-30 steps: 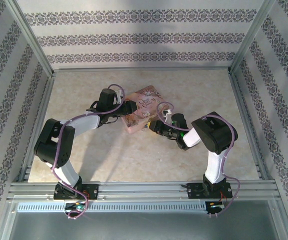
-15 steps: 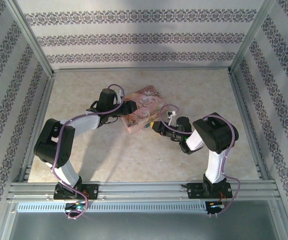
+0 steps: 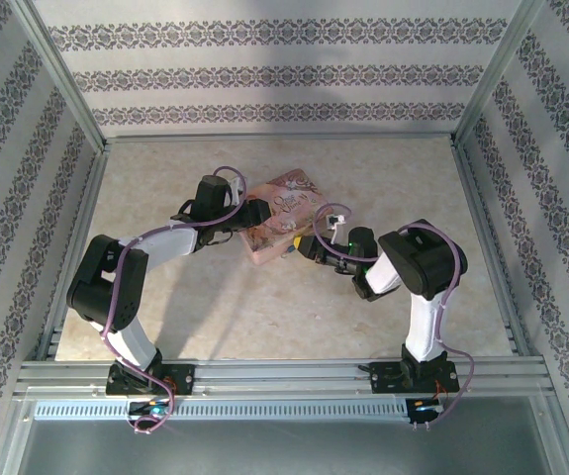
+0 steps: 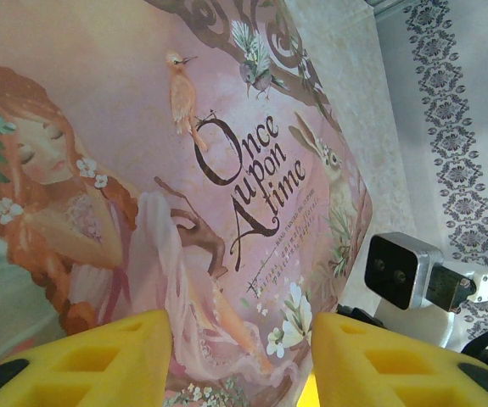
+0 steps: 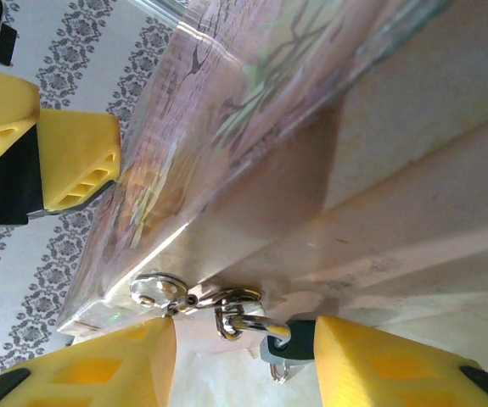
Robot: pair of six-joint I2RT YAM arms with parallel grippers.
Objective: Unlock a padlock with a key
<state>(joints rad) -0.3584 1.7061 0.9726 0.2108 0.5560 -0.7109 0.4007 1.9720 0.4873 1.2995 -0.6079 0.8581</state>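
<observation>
Right gripper shifted, spread astride padlock; left gripper spread over tin ("Once upon a time").

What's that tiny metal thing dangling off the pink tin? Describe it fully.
It is a tiny padlock: silvery metal, with a dull blue part at one end. Its shackle loops through a ring on the pink tin's latch. It lies between the right pincer's spread yellow fingers; I can't tell whether they touch it.

A pale, marbled table was seen from above. A flat pink illustrated tin was laid on it, near its middle.
</observation>
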